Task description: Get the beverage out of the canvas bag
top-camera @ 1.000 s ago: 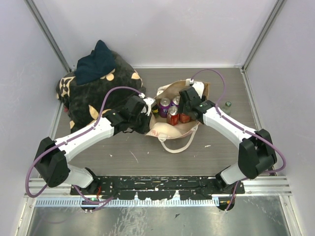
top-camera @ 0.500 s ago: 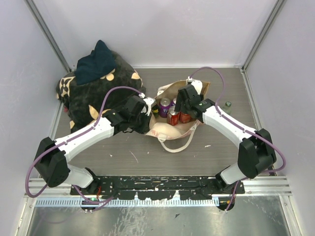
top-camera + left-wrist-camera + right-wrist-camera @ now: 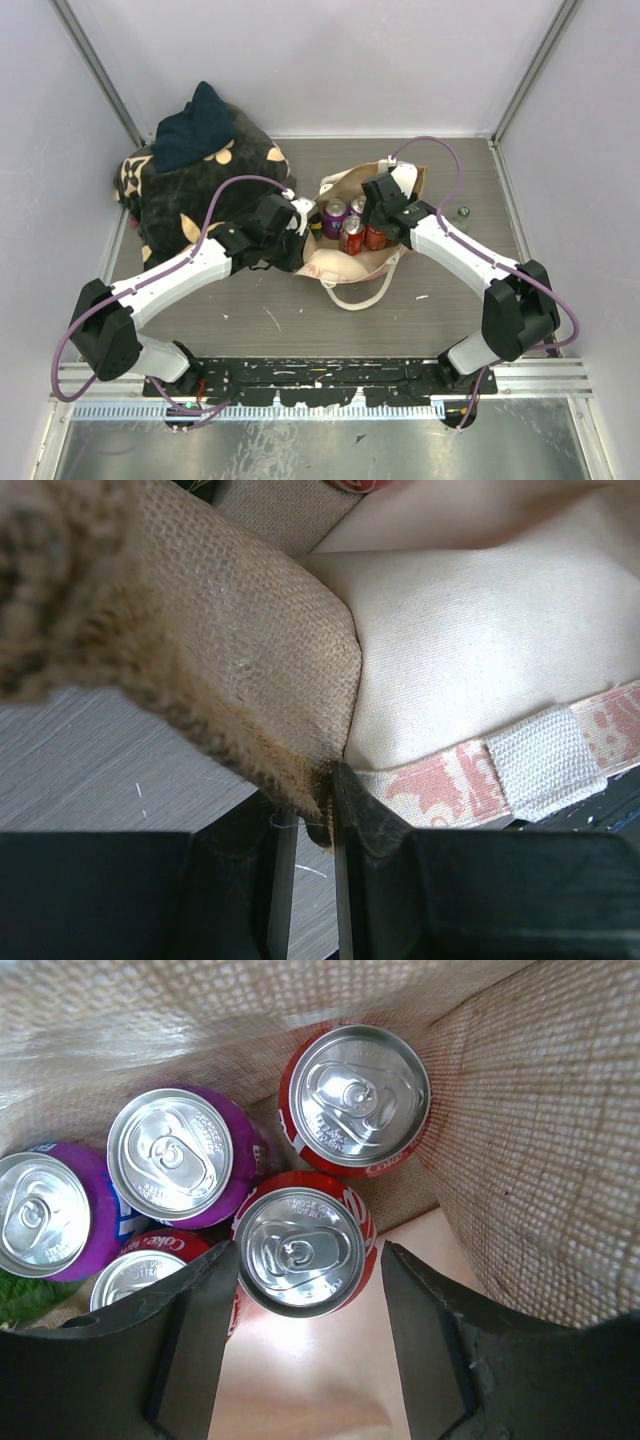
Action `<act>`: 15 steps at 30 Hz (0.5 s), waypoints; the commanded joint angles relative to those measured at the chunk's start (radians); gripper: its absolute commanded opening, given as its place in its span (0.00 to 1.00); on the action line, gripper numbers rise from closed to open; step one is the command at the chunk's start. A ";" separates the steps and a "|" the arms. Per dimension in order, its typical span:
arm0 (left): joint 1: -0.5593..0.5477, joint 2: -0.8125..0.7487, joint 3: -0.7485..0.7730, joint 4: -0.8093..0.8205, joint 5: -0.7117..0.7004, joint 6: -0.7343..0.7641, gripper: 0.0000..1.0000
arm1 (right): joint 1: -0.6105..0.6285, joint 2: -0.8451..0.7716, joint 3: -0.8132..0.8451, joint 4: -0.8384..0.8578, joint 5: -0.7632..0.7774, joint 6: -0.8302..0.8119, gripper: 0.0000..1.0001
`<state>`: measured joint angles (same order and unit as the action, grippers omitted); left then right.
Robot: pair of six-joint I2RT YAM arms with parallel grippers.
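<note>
The tan canvas bag (image 3: 345, 262) stands open mid-table with several cans inside, red and purple. My left gripper (image 3: 308, 815) is shut on the bag's frayed left edge (image 3: 250, 690), beside the pink patterned panel (image 3: 440, 785). My right gripper (image 3: 308, 1290) is open inside the bag, its fingers (image 3: 195, 1330) on either side of a red cola can (image 3: 303, 1252) without touching it. A second red can (image 3: 358, 1100), two purple cans (image 3: 172, 1155) and another red can (image 3: 140, 1275) stand around it. From above, the right gripper (image 3: 380, 212) hangs over the red cans (image 3: 352, 236).
A black bundle with tan flower marks (image 3: 200, 180) lies at the back left, a dark blue cloth on top. A small green-topped object (image 3: 462, 212) sits right of the bag. The cream handle loop (image 3: 360, 290) lies in front of the bag.
My right gripper has shifted slightly back and up over the bag's opening, and is still moving slowly. The left arm and the bag have not moved.
</note>
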<state>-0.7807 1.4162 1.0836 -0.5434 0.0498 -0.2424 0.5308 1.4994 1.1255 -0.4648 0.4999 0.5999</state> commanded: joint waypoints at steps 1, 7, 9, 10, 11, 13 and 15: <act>-0.006 0.016 0.017 -0.063 0.010 0.014 0.27 | 0.003 -0.035 0.019 0.007 0.077 0.003 0.65; -0.006 0.032 0.027 -0.059 0.010 0.014 0.26 | 0.004 -0.013 0.026 -0.018 0.072 -0.022 0.69; -0.005 0.035 0.030 -0.058 0.009 0.015 0.27 | 0.003 -0.001 0.026 -0.013 0.041 -0.025 0.72; -0.005 0.037 0.031 -0.058 0.007 0.017 0.27 | 0.003 0.003 0.024 -0.006 0.025 -0.025 0.72; -0.005 0.039 0.031 -0.059 0.005 0.017 0.27 | 0.003 0.005 0.021 0.002 0.011 -0.025 0.73; -0.005 0.041 0.033 -0.061 0.001 0.017 0.26 | 0.003 0.004 0.013 0.020 -0.005 -0.022 0.75; -0.005 0.043 0.033 -0.061 -0.001 0.017 0.27 | 0.003 0.002 0.011 0.031 -0.012 -0.021 0.76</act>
<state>-0.7807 1.4345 1.1011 -0.5495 0.0463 -0.2390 0.5335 1.4994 1.1255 -0.4706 0.5022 0.5819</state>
